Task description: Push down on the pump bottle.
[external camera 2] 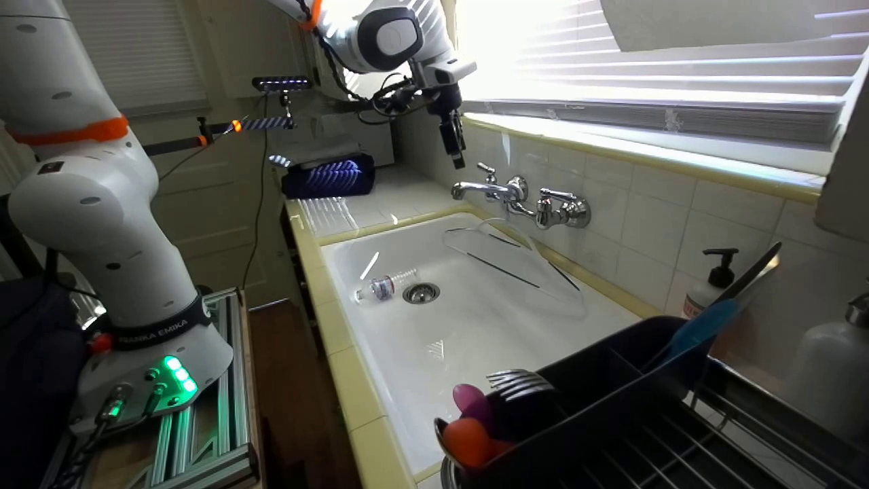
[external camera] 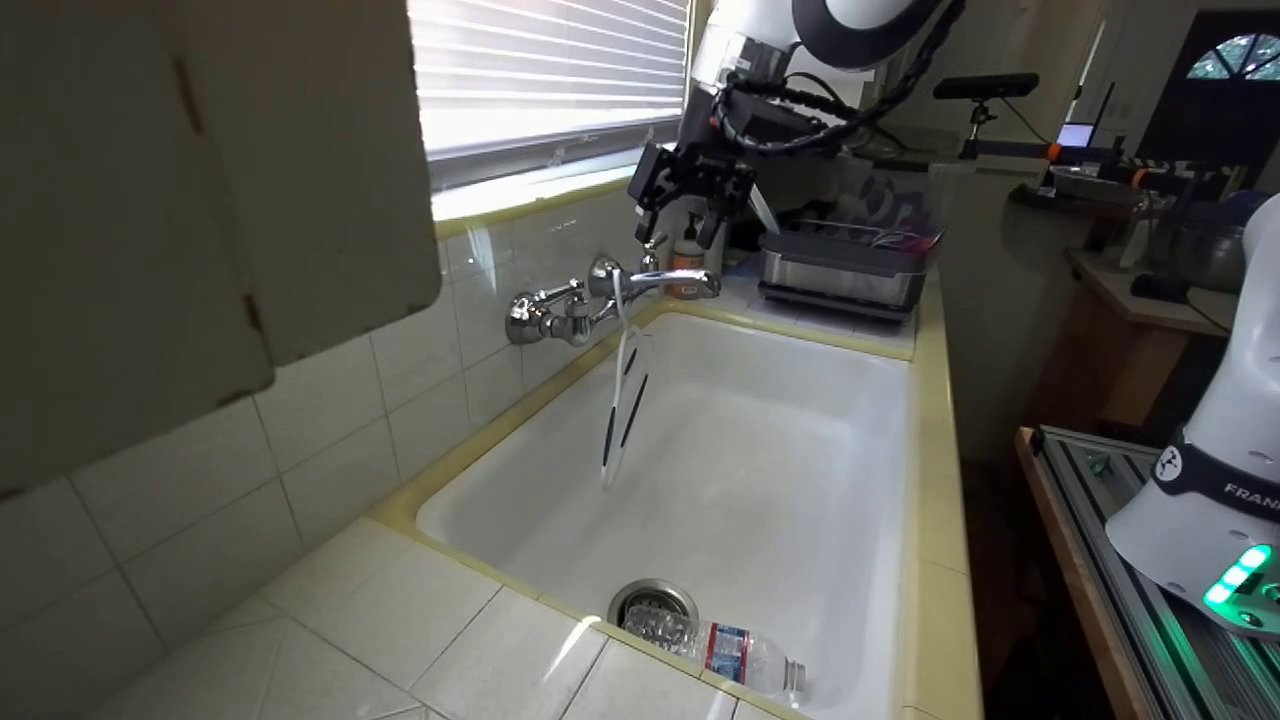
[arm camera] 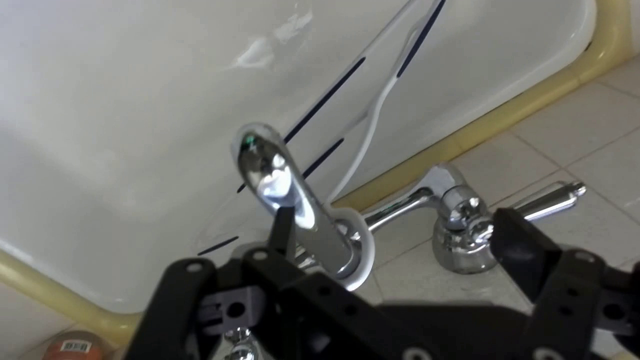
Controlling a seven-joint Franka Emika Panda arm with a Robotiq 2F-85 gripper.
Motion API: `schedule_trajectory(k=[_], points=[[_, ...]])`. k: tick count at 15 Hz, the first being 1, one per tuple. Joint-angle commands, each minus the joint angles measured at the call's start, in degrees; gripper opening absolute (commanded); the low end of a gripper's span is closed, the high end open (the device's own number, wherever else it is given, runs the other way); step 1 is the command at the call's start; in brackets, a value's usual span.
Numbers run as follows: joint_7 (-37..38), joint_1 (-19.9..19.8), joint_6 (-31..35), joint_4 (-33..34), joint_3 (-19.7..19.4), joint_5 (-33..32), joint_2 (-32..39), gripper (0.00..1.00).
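Note:
A pump bottle (external camera 2: 705,293) with a black pump head and an orange and white label stands upright at the wall, behind the dish rack. It also shows in an exterior view (external camera: 688,262), partly behind the faucet spout. An orange bottle with a barcode label, probably the same one, shows at the lower left of the wrist view (arm camera: 75,347). My gripper (external camera: 677,230) is open and empty, with fingers wide apart in the wrist view (arm camera: 397,227). It hangs above the faucet, apart from the bottle; it also shows in an exterior view (external camera 2: 458,160).
The chrome faucet (external camera 2: 499,190) juts from the wall below my gripper, with a white looped band (arm camera: 367,135) hung on it. A dish rack (external camera 2: 611,401) with utensils and a metal-topped white pump bottle (external camera 2: 831,367) stand nearby. A plastic bottle (external camera 2: 383,288) lies in the sink (external camera 2: 461,339).

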Motion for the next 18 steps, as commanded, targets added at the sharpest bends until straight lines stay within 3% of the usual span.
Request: schedule_trajectory(k=[1, 4, 5, 11, 18], points=[[-3.2, -0.85, -6.57, 5.52, -2.41, -6.94, 2.96, 1.0], [-3.48, -2.19, -11.59, 8.1, -5.23, -13.53, 3.87, 1.0], [-2.86, -0.96, -9.02, 6.0, -4.57, -10.25, 2.55, 1.0], [-3.11, -0.7, -9.25, 6.47, -4.82, -10.58, 2.71, 1.0], [4.47, -3.96, 3.63, 7.06, -8.89, -21.31, 4.35, 1.0]])
